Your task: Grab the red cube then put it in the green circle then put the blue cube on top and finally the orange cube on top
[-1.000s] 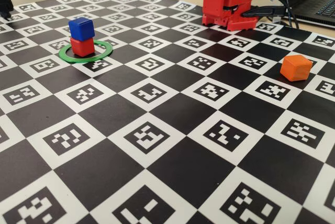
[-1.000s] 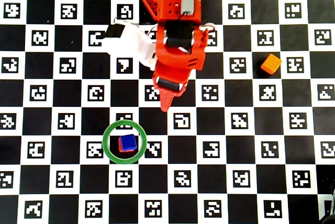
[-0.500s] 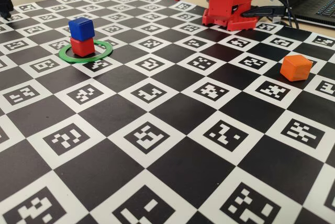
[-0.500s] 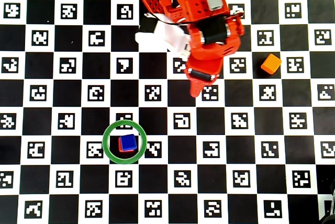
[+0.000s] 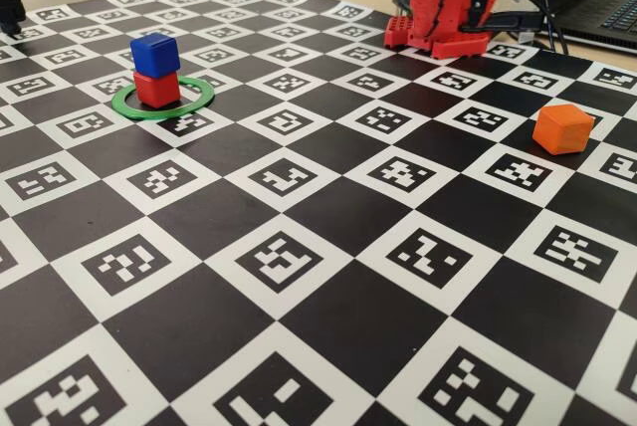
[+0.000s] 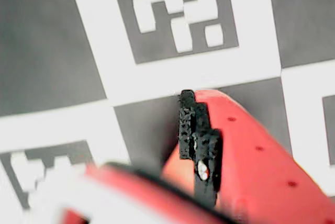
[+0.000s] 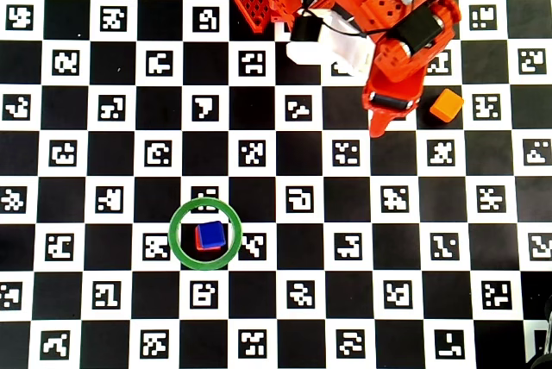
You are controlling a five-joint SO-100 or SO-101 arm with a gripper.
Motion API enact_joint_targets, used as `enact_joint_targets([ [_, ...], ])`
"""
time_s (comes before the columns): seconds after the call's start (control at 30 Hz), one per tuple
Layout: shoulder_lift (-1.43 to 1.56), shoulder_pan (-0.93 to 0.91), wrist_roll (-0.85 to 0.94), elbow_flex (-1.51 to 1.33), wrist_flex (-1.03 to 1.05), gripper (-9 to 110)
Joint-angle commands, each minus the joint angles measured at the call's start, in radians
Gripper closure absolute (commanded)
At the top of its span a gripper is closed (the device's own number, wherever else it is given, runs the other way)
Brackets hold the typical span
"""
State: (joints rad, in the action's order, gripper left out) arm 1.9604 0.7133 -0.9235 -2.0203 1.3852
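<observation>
Orange cube (image 7: 446,105) | clear all round | jaws shut, near

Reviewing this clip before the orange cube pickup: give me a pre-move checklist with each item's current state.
1. Red cube sits inside the green circle: ok.
2. Blue cube stacked on the red one, top face free: ok.
3. Orange cube alone on the board, nothing on or against it: ok.
4. End effector empty: ok; wrist view shows only board beneath it.
5. End effector open enough for the cube: not ok; fingers look closed together.
6. End effector over the orange cube: not ok; in the overhead view its tip is left of the cube.
</observation>
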Motion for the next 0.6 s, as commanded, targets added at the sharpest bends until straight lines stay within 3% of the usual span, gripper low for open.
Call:
enact_joint_targets([
  [0.0,0.091,0.052,-0.015,-0.009,-0.067,68],
  [0.23,0.083,0.144,-0.066,-0.018,-0.193,65],
  [0.5,-0.104,0.282,-0.163,0.192,-0.017,55],
  [0.57,-0.101,0.268,-0.262,0.186,-0.018,54],
])
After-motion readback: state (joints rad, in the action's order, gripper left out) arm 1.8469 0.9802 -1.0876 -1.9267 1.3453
